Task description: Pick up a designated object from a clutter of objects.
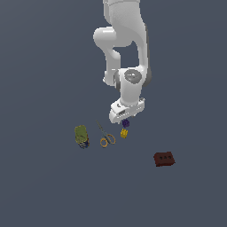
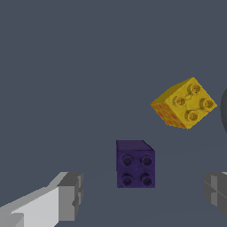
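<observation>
I see the gripper [image 1: 124, 120] low over the grey worktop [image 1: 44, 186], directly above the purple block [image 1: 126, 123]. In the wrist view the purple block [image 2: 135, 164] sits between the two fingers [image 2: 71, 195], with clear gaps on both sides. The fingers are spread wide and grasp nothing; neither pad touches the block.

Surrounding items:
- The yellow block [image 1: 124, 133] lies just beside the purple block, on the side nearer the exterior camera. In the wrist view the yellow block [image 2: 183, 103] is rotated relative to the purple one and stands apart from it. It lies outside the line between the fingers.
- The orange-handled scissors [image 1: 105, 135] lie toward the exterior view's left of the two blocks, near but not touching them.
- The olive-green can [image 1: 81, 135] lies further to the exterior view's left, beyond the scissors.
- The reddish-brown brick [image 1: 164, 158] lies well apart, toward the exterior view's right and nearer the camera.

Clearance: the worktop is bare in the gaps on both sides of the purple block, where the fingers stand. The yellow block is the nearest obstruction. No worktop edge is visible in either view.
</observation>
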You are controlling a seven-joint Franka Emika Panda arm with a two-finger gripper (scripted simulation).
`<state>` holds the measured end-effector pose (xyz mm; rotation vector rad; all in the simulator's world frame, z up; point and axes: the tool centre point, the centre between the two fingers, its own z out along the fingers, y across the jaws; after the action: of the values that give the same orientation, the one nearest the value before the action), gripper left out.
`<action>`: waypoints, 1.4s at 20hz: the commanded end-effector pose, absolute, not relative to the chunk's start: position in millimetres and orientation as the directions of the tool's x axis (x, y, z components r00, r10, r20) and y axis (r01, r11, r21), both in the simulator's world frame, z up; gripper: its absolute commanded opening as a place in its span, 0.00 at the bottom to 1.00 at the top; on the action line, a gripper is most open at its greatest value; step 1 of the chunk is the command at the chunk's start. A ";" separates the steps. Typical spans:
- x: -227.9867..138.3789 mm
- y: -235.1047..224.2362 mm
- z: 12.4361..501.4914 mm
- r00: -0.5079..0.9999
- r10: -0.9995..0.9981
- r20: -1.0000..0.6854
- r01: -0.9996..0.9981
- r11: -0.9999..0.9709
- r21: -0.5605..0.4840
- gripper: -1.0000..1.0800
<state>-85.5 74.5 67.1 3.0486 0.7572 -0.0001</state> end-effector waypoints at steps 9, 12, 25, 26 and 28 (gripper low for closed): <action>-86.9 74.6 28.0 0.883 0.470 0.000 0.470 -0.883 0.000 0.96; -87.0 74.7 22.9 0.882 0.470 0.000 0.470 -0.882 0.000 0.96; -87.1 74.6 22.2 0.882 0.470 0.000 0.470 -0.882 0.000 0.00; -87.1 74.6 22.4 0.882 0.470 0.000 0.470 -0.882 0.000 0.00; -87.2 75.1 24.0 0.882 0.470 0.000 0.470 -0.882 0.000 0.00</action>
<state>-87.3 74.7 22.9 3.0479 0.7611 -0.0010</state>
